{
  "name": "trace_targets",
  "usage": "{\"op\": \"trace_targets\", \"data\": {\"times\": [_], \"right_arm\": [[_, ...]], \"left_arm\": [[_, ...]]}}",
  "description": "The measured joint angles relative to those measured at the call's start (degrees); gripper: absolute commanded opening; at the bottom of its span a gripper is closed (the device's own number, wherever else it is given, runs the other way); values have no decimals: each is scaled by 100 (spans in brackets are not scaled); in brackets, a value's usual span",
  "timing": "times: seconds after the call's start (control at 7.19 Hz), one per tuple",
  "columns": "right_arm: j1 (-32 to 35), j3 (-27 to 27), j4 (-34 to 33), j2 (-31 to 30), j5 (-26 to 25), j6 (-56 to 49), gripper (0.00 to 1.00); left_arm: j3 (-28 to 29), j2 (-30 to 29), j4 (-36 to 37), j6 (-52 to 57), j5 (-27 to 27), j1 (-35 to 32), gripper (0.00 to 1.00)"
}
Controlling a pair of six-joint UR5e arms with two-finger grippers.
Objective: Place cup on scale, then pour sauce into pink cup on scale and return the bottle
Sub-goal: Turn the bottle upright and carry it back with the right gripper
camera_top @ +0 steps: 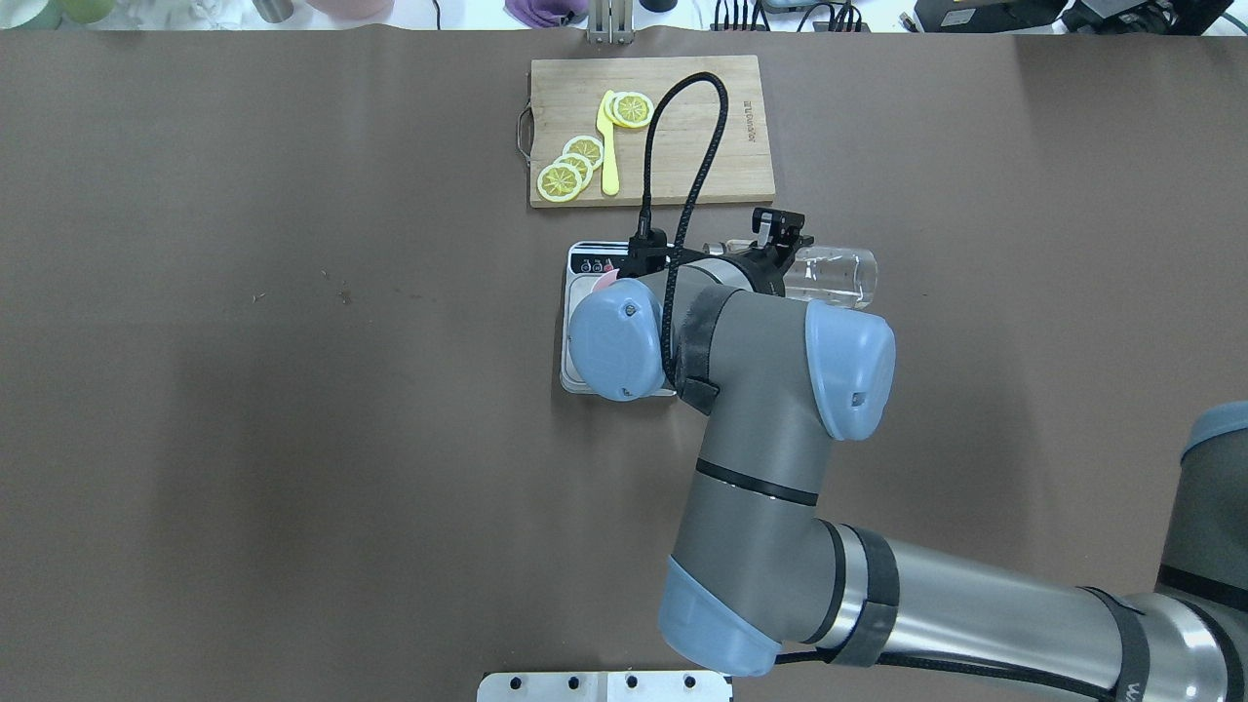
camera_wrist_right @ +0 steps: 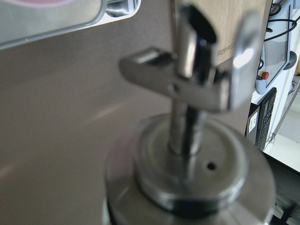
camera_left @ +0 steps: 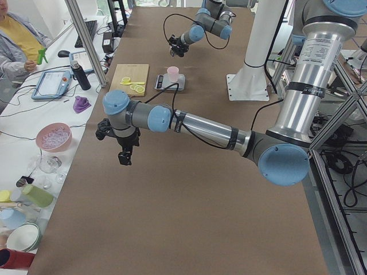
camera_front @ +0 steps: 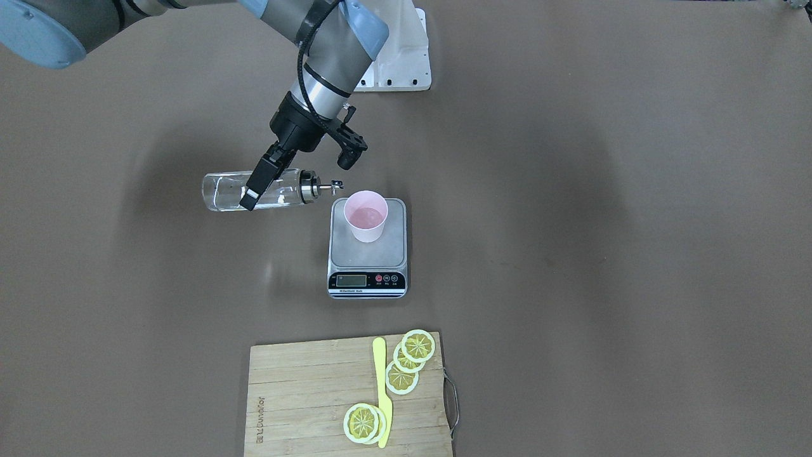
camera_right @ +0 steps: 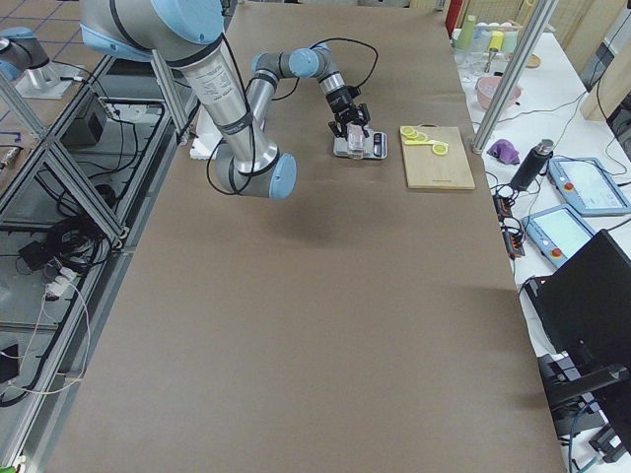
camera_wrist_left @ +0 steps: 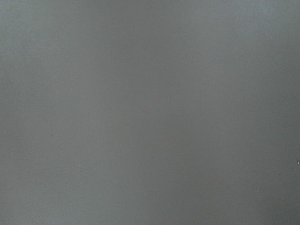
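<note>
The pale pink cup (camera_front: pixel 366 216) stands upright on the silver scale (camera_front: pixel 368 254) at mid-table. My right gripper (camera_front: pixel 254 190) is shut on the clear glass bottle (camera_front: pixel 254 190) and holds it on its side above the table, beside the scale. Its metal spout (camera_front: pixel 335 186) points at the cup and ends just short of the rim. I see no stream of sauce. The right wrist view shows the collar and spout (camera_wrist_right: pixel 187 154) close up. In the overhead view my arm hides most of the scale (camera_top: pixel 583 261). My left gripper (camera_left: pixel 123 153) hangs over bare table; I cannot tell whether it is open or shut.
A bamboo cutting board (camera_front: pixel 304 393) with lemon slices (camera_front: pixel 419 346) and a yellow knife (camera_front: pixel 380 387) lies beyond the scale on the operators' side. A white mounting plate (camera_front: pixel 399 63) sits by the robot's base. The left wrist view shows only brown table.
</note>
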Motion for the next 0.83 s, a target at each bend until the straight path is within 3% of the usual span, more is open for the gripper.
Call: {"op": "trace_targets", "data": {"times": [0.42, 0.7, 0.83], "right_arm": [[553, 1123, 1185, -1108, 889, 143, 0], [995, 1574, 1759, -1781, 1419, 262, 0], [1222, 1664, 2447, -2253, 1795, 405, 0]], "left_arm": [[-9, 3, 0, -3, 6, 5, 98], [-10, 7, 0, -11, 7, 8, 98], [-10, 7, 0, -17, 7, 9, 98]]}}
